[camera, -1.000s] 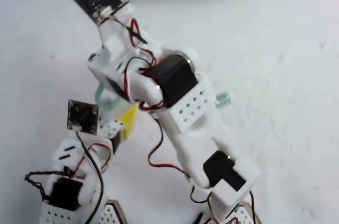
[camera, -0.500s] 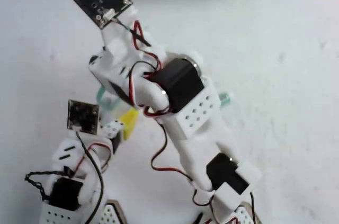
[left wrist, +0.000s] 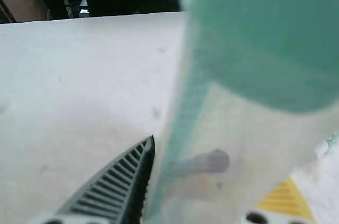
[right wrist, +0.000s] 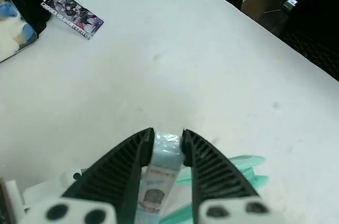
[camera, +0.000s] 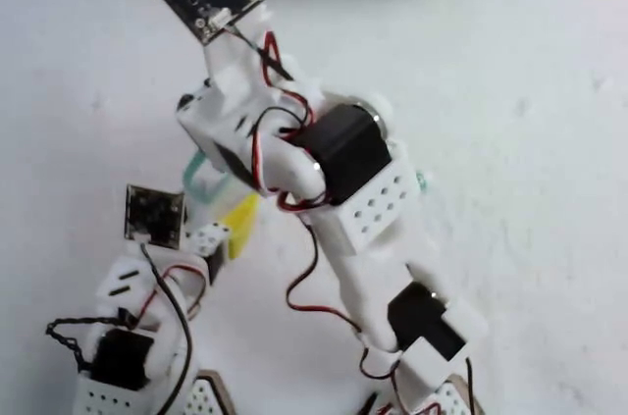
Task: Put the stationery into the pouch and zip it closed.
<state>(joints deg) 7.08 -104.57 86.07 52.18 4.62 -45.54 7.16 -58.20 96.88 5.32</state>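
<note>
One stationery item (right wrist: 164,156) | clamped in right tool (right wrist: 167,133) — over pouch (right wrist: 238,163)

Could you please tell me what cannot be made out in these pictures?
High view: the right arm covers most of the pouch, so whether its zip is open cannot be told.
Left wrist view: the pouch is blurred close up; its contents are unreadable.
Right wrist view: the jaws of the right gripper cover much of the pale blue item; its kind is unclear.
</note>
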